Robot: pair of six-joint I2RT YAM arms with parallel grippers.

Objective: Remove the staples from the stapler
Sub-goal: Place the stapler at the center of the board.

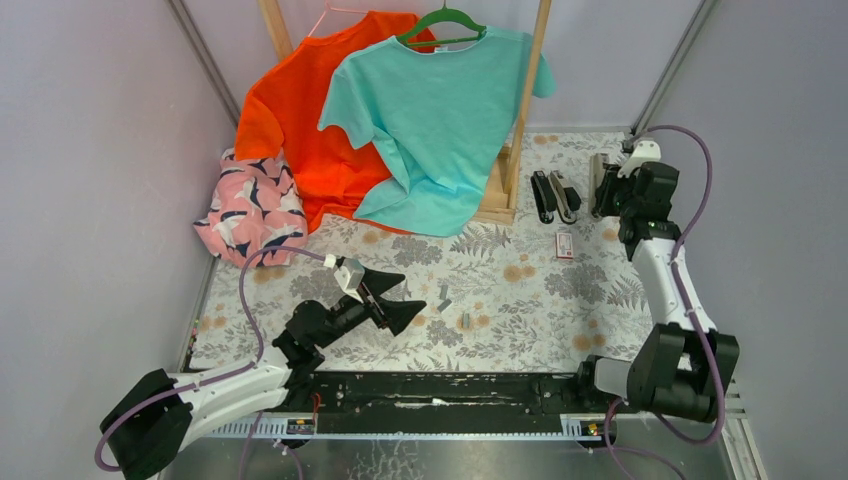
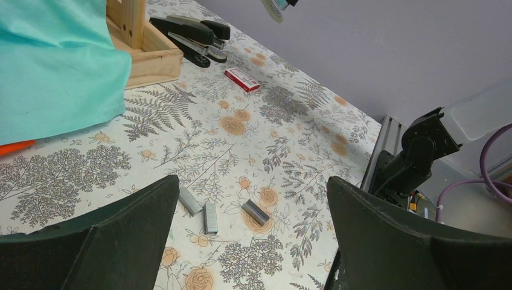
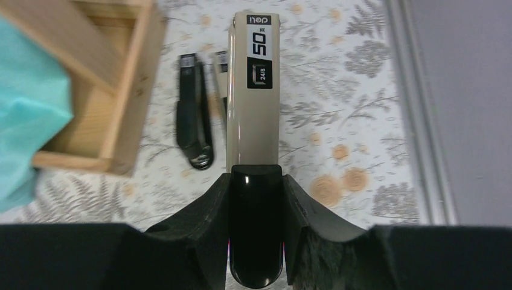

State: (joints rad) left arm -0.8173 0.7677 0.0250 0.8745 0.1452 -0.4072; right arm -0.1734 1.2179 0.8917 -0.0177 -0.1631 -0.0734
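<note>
Three short silvery metal strips of staples (image 2: 210,217) are lying on the floral-print tablecloth (image 2: 302,121) just ahead of the left gripper (image 2: 253,181), framed between its fingers, which are standing wide apart and touching nothing. Over at the right gripper (image 3: 256,205), the fingers are clamping the black rear end of a long beige stapler (image 3: 252,90), jutting straight out beyond them.

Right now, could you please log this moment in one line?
left gripper: open, near staples | right gripper: shut on beige stapler | staples: three strips on table
</note>
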